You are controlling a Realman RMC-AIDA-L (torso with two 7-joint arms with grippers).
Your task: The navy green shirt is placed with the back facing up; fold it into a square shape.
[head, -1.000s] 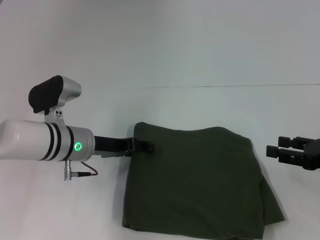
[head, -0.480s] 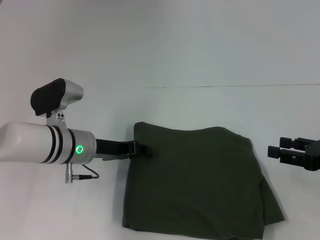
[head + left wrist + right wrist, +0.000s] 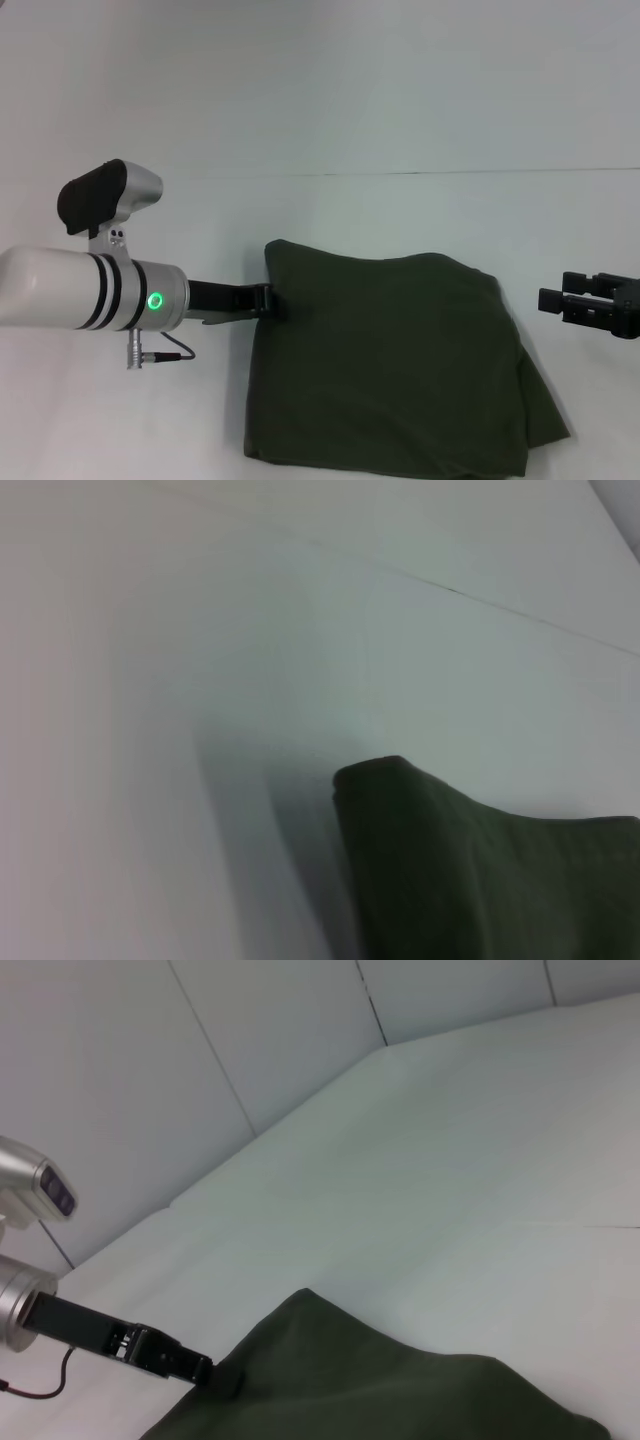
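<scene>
From the head camera, the navy green shirt [image 3: 385,360] lies on the white table [image 3: 400,210] already doubled into a rough rectangle, with a looser layer spilling out at its near right corner. The left gripper [image 3: 270,300] sits at the shirt's left edge, just below the far left corner, its fingertips touching the cloth; whether it pinches the fabric or is released, I cannot tell. The right gripper [image 3: 570,300] hovers just off the shirt's right side, apart from it, its fingers spread and holding nothing.

The left wrist camera shows only the far left corner of the shirt [image 3: 480,870] directly ahead of that arm, stacked layers meeting in a rounded point.

The right wrist camera looks across the shirt [image 3: 380,1390] to the left gripper [image 3: 195,1368] on the opposite edge, pressed against the fold there.

To finish squarely, the left edge likely needs a grip that catches every layer at once, lifted low and carried evenly, while the right side tidies the stray corner.
</scene>
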